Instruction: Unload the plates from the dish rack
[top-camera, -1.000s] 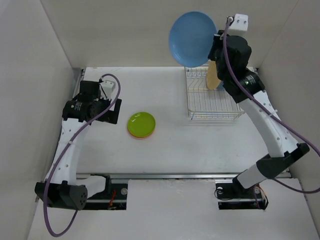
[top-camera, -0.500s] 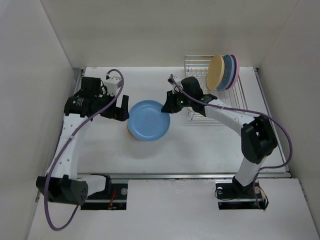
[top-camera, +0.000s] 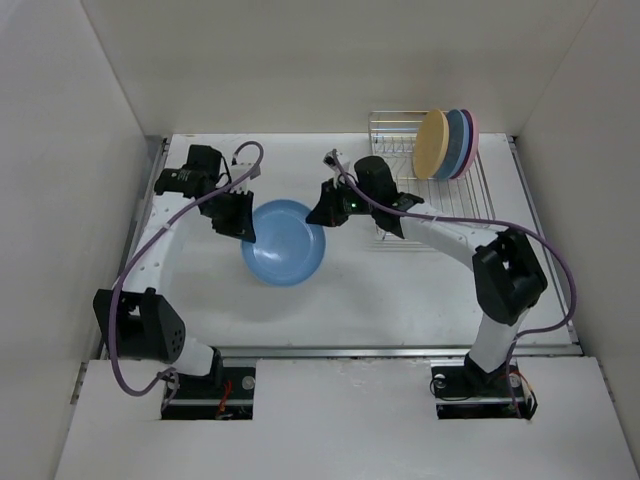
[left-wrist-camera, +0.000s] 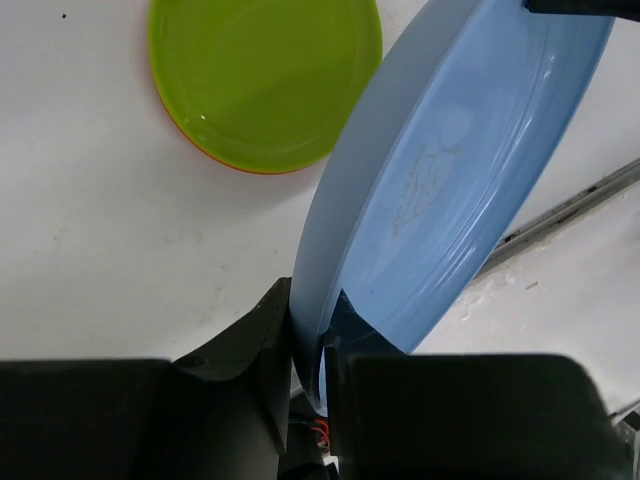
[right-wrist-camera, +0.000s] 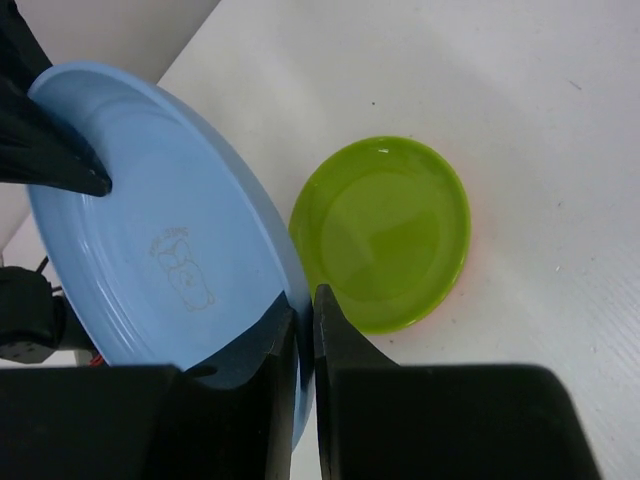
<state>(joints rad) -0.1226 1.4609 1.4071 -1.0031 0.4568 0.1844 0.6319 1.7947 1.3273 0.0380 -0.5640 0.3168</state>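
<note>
Light blue plate (top-camera: 285, 243): held in the air above the counter (top-camera: 400, 290), left of the dish rack (top-camera: 390, 140) and well clear of it. It hangs over the small lime green plate (left-wrist-camera: 262, 75), which lies flat on an orange plate (left-wrist-camera: 240, 168) (only a sliver of orange rim shows).
Left gripper (top-camera: 243, 222): pressed onto the plate's left rim, one finger on each face.
Right gripper (top-camera: 325, 213): pinching the opposite rim the same way, so both arms have the plate at once (a hand-over, by my reading).
Facing: hollow face turned up toward the overhead camera, tipped somewhat rather than level.
Long axis: none of its own, since it is round. The line that matters runs rim to rim between the two grips, left to right across the counter.
Handling: it looks like light, stiff plastic, smooth and probably slippery. It seems unlikely to break if dropped, but it could swing or slide out of a single edge pinch.
Where to hold: the raised rim, with the fingers straddling the edge, as both grippers do here.
In the rack: the tan plate (top-camera: 431, 144), darker blue plate (top-camera: 458, 143) and pink plate (top-camera: 472, 140) stand on edge, packed together at the far right end.
</note>
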